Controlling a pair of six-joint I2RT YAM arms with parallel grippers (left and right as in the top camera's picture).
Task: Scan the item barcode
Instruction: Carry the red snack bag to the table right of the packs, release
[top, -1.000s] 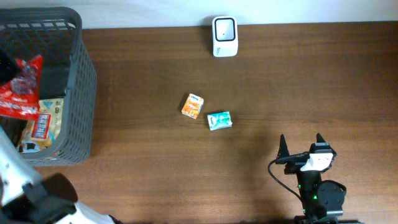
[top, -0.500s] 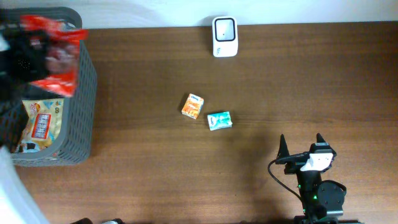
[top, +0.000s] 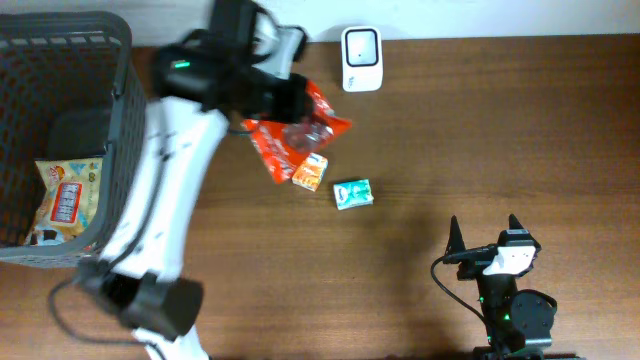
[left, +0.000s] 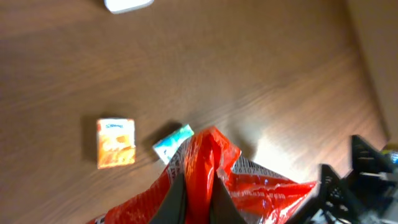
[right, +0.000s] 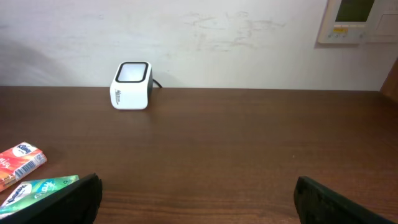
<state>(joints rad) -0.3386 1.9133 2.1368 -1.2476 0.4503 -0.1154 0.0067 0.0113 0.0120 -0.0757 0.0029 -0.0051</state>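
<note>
Overhead view: the left gripper (top: 292, 100) pinches the red snack bag (top: 300, 135) tight, holding it above the table (top: 520, 130) near the white scanner (top: 361, 45); the right gripper (top: 484, 232) gapes wide, well apart.

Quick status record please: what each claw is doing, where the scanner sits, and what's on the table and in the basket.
left claw: shut on red bag, held up near scanner
right claw: open, empty, parked at near edge
scanner: white, far edge of table
on table: orange box, teal box, side by side
basket: left end, yellow packet inside
</note>
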